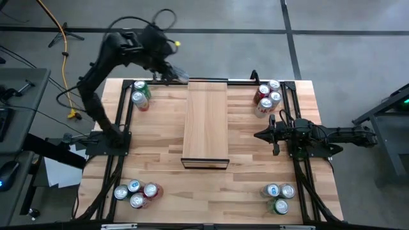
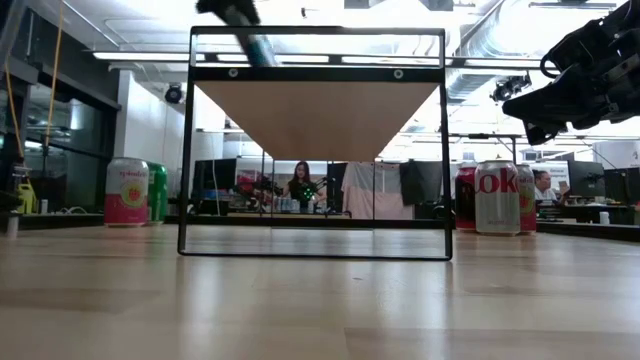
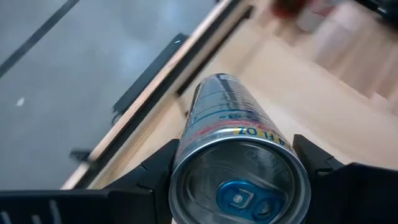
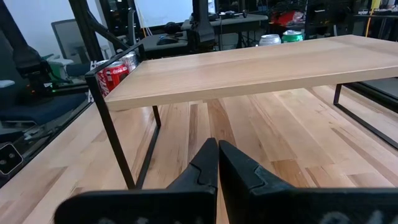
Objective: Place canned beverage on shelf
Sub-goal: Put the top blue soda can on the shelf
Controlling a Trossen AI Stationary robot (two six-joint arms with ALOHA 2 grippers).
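Glossy metal can, smooth pale wood shelf.

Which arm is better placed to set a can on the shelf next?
Left. Its end effector already grips a can by the shelf's far end; the right end effector is shut, empty, beside the shelf.

Robotics lab in an open-plan industrial workspace | exposed ceiling ducts and strip lights at 12 o'clock | grey concrete floor with a yellow cable at 10 o'clock | a person seated at cluttered desks beyond the plank tabletop
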